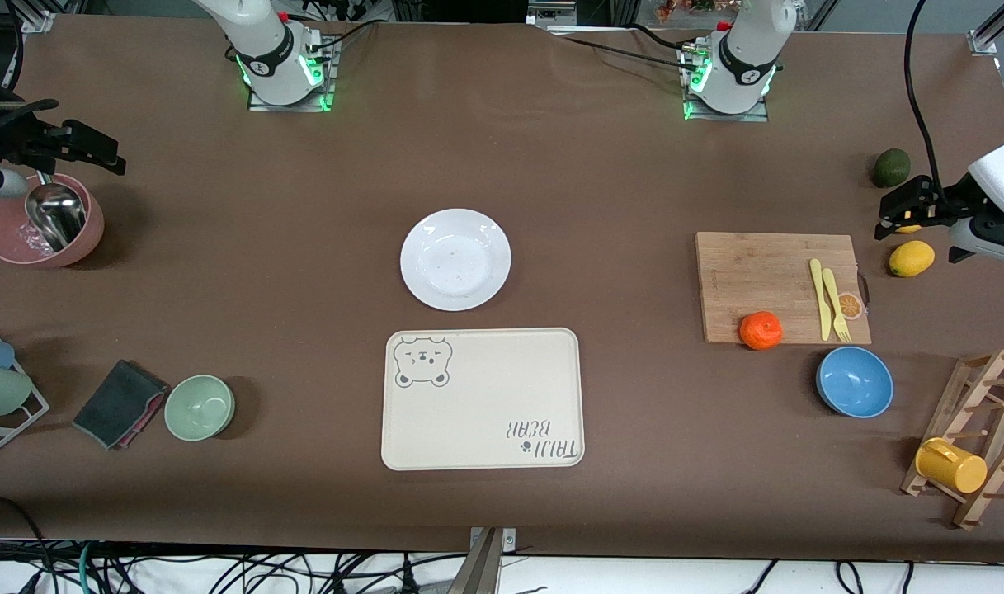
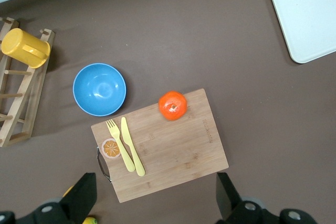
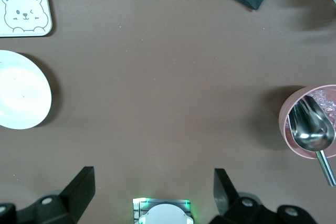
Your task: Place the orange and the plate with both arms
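The white plate (image 1: 455,259) lies in the middle of the table, just farther from the front camera than the cream bear tray (image 1: 483,398); the right wrist view catches it too, plate (image 3: 18,96). The orange (image 1: 760,330) rests on the near corner of a wooden cutting board (image 1: 765,276) toward the left arm's end; in the left wrist view the orange (image 2: 172,105) sits on the board's edge. My left gripper (image 1: 902,213) (image 2: 156,203) hangs open over the table beside the board, above a lemon. My right gripper (image 1: 73,140) (image 3: 155,192) hangs open near a pink bowl (image 1: 44,231).
A yellow knife and fork (image 1: 828,299) lie on the board. Nearby are a blue bowl (image 1: 854,381), a lemon (image 1: 911,258), a dark green fruit (image 1: 891,167) and a wooden rack with a yellow cup (image 1: 951,464). A green bowl (image 1: 199,407) and folded cloth (image 1: 118,404) lie toward the right arm's end.
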